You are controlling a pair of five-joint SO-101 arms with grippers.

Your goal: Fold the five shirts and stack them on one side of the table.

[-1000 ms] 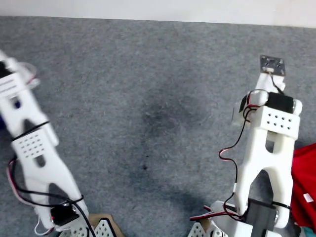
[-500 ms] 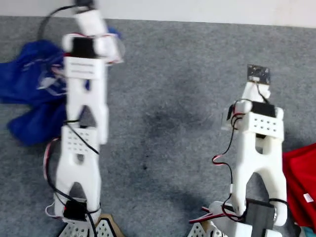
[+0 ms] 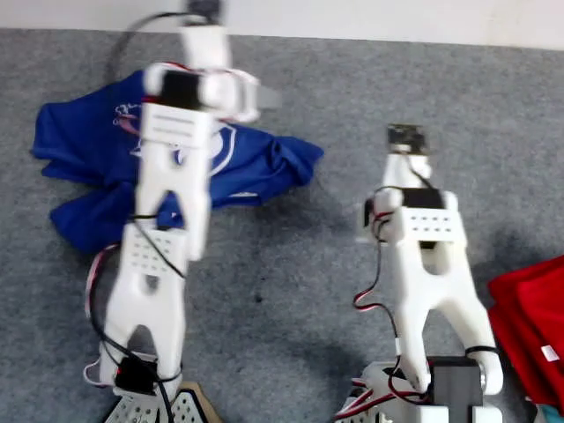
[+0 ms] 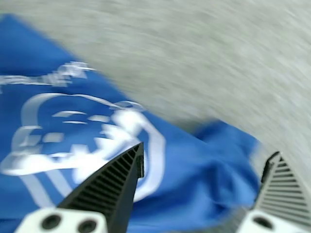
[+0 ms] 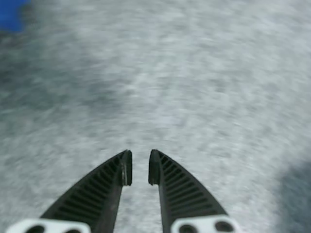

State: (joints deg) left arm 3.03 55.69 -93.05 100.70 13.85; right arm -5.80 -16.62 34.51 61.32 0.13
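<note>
A crumpled blue shirt [image 3: 256,167] with a white print lies at the back left of the grey table [image 3: 335,79]. My left arm [image 3: 181,132] stretches over it toward the far edge. In the left wrist view my left gripper [image 4: 208,151] hangs open just above the blue shirt [image 4: 194,174], its fingers wide apart with nothing pinched. My right arm [image 3: 419,229] stands right of centre. My right gripper [image 5: 139,167] is shut over bare table, a thin slit between its tips and nothing held. A red shirt [image 3: 529,317] lies at the right edge.
A corner of the blue shirt [image 5: 9,12] shows far off in the right wrist view. Both arm bases stand at the near edge, with a brown piece [image 3: 196,401] by the left one. Grey table lies open between the arms.
My left arm swung from the far left to the back of the table, and the blue shirt came into view and shifted right with it. My right arm moved a little to the left.
</note>
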